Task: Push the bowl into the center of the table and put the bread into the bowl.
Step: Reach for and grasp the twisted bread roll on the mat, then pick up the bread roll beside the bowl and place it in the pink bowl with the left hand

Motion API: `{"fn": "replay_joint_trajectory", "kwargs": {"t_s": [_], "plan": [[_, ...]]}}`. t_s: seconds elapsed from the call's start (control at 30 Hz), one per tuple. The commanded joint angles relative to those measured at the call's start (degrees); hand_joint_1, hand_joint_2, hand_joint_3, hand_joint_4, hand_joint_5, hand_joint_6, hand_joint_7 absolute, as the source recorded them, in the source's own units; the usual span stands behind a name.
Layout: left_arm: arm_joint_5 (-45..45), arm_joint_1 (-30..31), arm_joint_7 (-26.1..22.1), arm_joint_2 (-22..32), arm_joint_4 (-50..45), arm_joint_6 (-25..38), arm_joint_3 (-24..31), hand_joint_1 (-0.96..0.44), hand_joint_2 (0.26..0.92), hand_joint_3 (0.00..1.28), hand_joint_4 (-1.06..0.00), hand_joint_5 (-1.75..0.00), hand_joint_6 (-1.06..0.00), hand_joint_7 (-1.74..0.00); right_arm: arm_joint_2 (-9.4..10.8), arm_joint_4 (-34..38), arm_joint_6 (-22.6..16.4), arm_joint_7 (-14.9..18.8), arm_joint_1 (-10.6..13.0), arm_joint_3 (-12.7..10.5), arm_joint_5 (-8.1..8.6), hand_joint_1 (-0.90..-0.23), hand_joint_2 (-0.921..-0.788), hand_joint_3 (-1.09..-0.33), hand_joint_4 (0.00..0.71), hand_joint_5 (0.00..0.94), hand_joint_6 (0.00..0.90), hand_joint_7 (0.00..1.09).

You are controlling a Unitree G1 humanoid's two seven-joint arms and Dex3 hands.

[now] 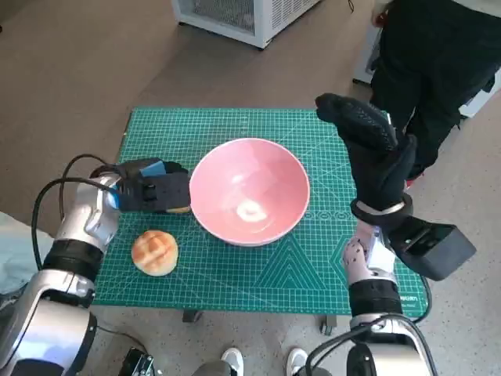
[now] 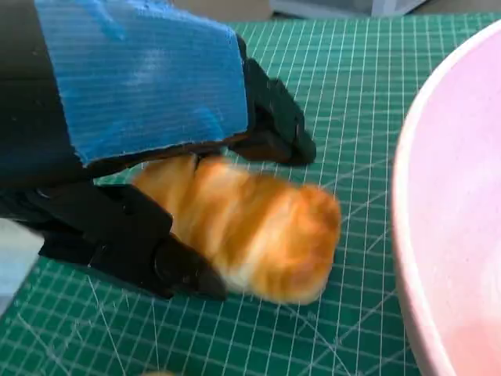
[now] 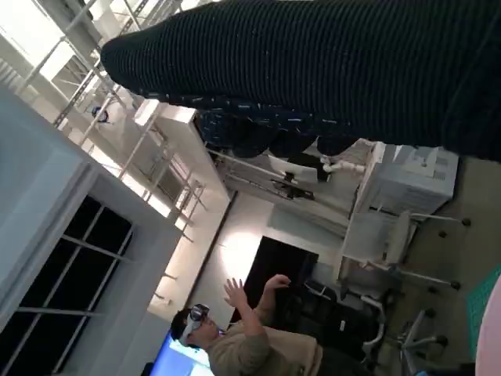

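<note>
A golden bread roll (image 2: 250, 235) is held between the fingers (image 2: 125, 251) of the left hand (image 1: 149, 188), at nine o'clock of the pink bowl (image 1: 249, 192) mid-table. It should be lifted clear of the rim before release. The right hand (image 1: 372, 149) is raised, holding nothing, fingers apart.

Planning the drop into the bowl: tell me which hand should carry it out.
Left. The left hand already grips an elongated bread roll right beside the pink bowl. The right hand is raised above the table's far right side, holding nothing. A round bun also lies near the left arm.
</note>
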Motion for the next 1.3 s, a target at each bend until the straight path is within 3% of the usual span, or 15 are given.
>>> {"fn": "replay_joint_trajectory", "kwargs": {"t_s": [0.03,0.07,0.13,0.27,0.7,1.1,1.3], "plan": [[1.5,-0.5,0.6,0.2,2.5,-1.0,-1.4,-0.15,0.880,0.07,-0.65,-0.62,-0.68,-0.74,0.2,0.0,0.8,-0.1,1.4,0.0,0.19,-0.735,-0.921,-0.840,0.215,0.001,0.063,0.55],[1.7,-0.6,0.8,0.3,2.8,-1.2,-1.5,-0.09,0.895,0.07,-0.67,-0.82,-0.65,-0.90,0.2,0.0,0.8,-0.1,1.4,0.0,0.20,-0.736,-0.921,-0.839,0.215,0.001,0.063,0.55],[1.9,-0.8,1.1,0.4,3.3,-1.4,-1.6,-0.04,0.909,0.08,-0.69,-1.04,-0.61,-1.05,0.2,0.0,0.9,-0.1,1.4,0.0,0.29,-0.736,-0.921,-0.839,0.215,0.001,0.062,0.55],[2.2,-1.1,1.9,0.9,3.8,-2.0,-1.7,-0.01,0.915,0.06,-0.71,-1.14,-0.62,-1.11,0.3,-0.1,0.9,0.0,1.5,0.0,0.41,-0.736,-0.921,-0.839,0.214,0.001,0.061,0.55],[0.6,-0.9,7.3,4.1,1.6,-5.7,1.2,0.00,0.920,0.06,-0.71,-1.18,-0.63,-1.13,0.6,0.3,0.8,0.2,1.1,0.1,0.29,-0.736,-0.921,-0.839,0.213,0.000,0.061,0.55],[-2.7,-1.1,6.9,8.5,-7.8,-4.1,7.7,0.00,0.919,0.04,-0.75,-1.12,-0.64,-1.13,0.4,0.1,1.0,0.6,1.2,0.0,0.63,-0.736,-0.921,-0.839,0.213,0.000,0.061,0.54],[-5.9,1.3,5.5,10.6,-17.9,-1.9,12.6,0.00,0.919,0.03,-0.75,-1.09,-0.64,-1.15,0.3,0.0,1.1,1.1,1.2,-0.1,0.98,-0.736,-0.921,-0.838,0.213,0.000,0.062,0.54]]}}
